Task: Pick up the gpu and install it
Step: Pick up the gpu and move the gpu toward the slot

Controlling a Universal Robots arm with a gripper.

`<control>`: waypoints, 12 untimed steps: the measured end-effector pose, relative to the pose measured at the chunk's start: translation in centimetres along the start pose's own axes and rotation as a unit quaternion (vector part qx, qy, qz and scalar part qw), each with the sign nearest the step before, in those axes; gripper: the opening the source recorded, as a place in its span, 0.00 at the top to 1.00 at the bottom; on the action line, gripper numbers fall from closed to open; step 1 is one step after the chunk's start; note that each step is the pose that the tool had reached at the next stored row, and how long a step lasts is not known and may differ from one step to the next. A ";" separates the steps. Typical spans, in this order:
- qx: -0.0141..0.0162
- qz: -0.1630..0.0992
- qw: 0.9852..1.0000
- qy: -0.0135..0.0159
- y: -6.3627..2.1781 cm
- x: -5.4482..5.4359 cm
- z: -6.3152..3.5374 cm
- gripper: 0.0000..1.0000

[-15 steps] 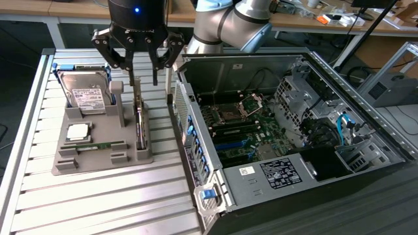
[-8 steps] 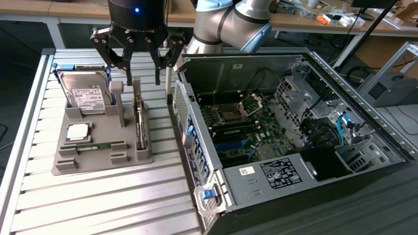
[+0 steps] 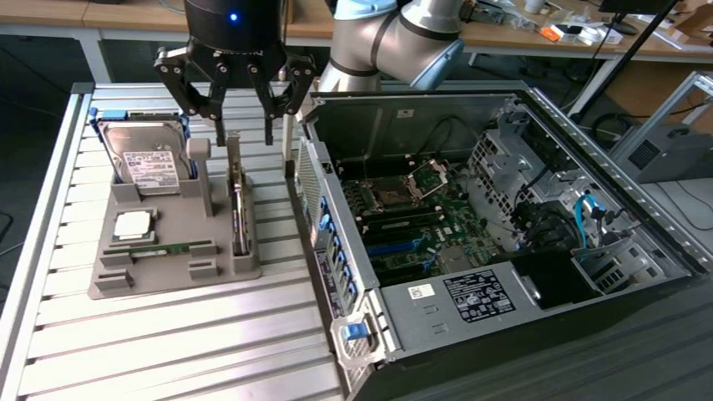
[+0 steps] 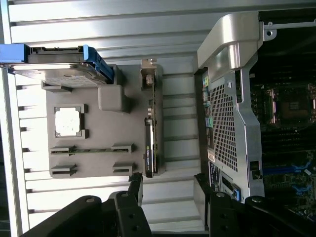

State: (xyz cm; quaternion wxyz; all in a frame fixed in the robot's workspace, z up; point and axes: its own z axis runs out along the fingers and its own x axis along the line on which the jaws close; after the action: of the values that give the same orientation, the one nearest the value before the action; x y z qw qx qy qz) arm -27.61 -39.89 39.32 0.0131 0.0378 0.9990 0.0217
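The gpu (image 3: 236, 200) stands on edge in a slot along the side of the grey holder (image 3: 179, 271) nearest the case. It is a thin dark card with a silver-tan metal edge. In the wrist view the gpu (image 4: 150, 133) is a narrow strip in the holder (image 4: 106, 136). My gripper (image 3: 245, 134) hangs well above the card. It is open, with nothing between its fingers. In the wrist view the gripper (image 4: 168, 191) has one black finger (image 4: 136, 190) on each side of the card's line, clear of it.
The holder also carries a silver hard drive (image 3: 150, 163), a CPU (image 3: 134, 224) and a green RAM stick (image 3: 167, 248). The open PC case (image 3: 468, 217) lies close beside the holder, its motherboard (image 3: 412, 217) exposed. Everything rests on a slatted metal table (image 3: 167, 351).
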 end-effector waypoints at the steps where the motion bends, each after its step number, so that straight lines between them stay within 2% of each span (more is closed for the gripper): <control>1: 0.000 0.000 1.000 0.000 0.00 0.1 0.01 0.46; 12: 0.000 0.000 1.000 0.000 -0.08 0.8 0.37 0.46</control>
State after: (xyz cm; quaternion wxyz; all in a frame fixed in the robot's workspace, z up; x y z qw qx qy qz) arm -28.42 -39.90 38.93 0.0131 0.0379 0.9990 0.0217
